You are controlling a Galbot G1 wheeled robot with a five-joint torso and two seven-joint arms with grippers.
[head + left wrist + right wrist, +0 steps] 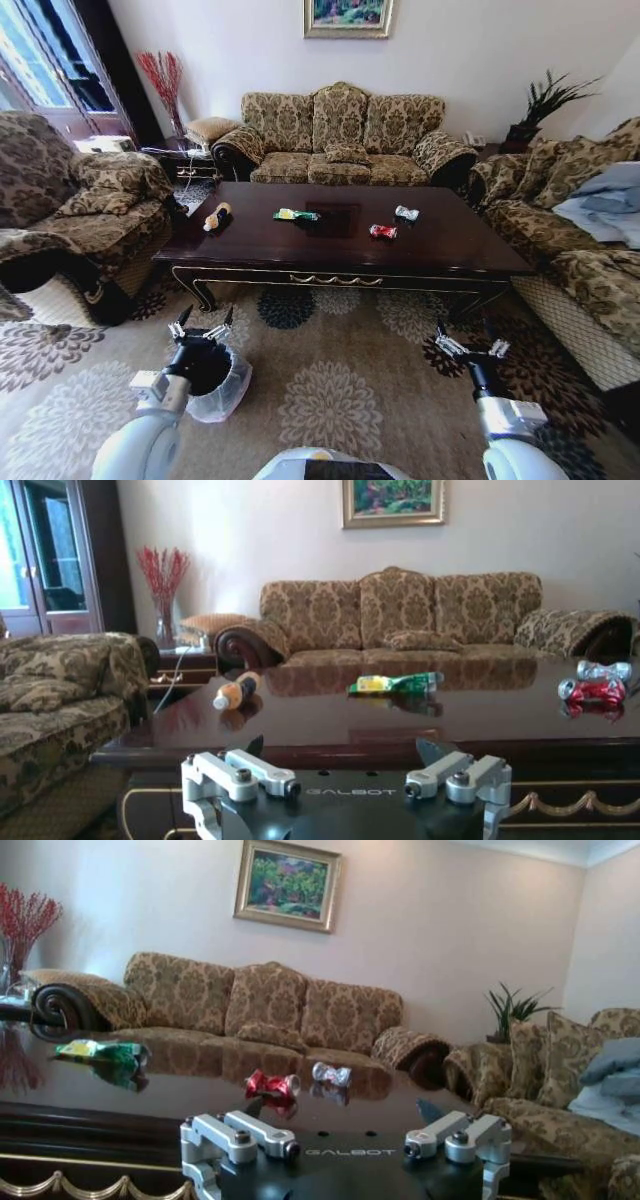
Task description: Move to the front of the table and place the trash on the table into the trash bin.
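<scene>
While I hold the base short of it, the table point(340, 245) spans the head view, well ahead of both arms. Bin point(228, 385) sits on the carpet point(330, 400) directly under my left gripper point(202, 322), whose jaws stand wide. Right gripper point(472, 346) hovers over carpet on the other side, jaws also wide. On the tabletop, well apart: tan bottle point(217, 216) toward the left end, green bottle point(296, 214) near centre, red can point(383, 232) and silver can point(406, 213) close together, right of centre.
</scene>
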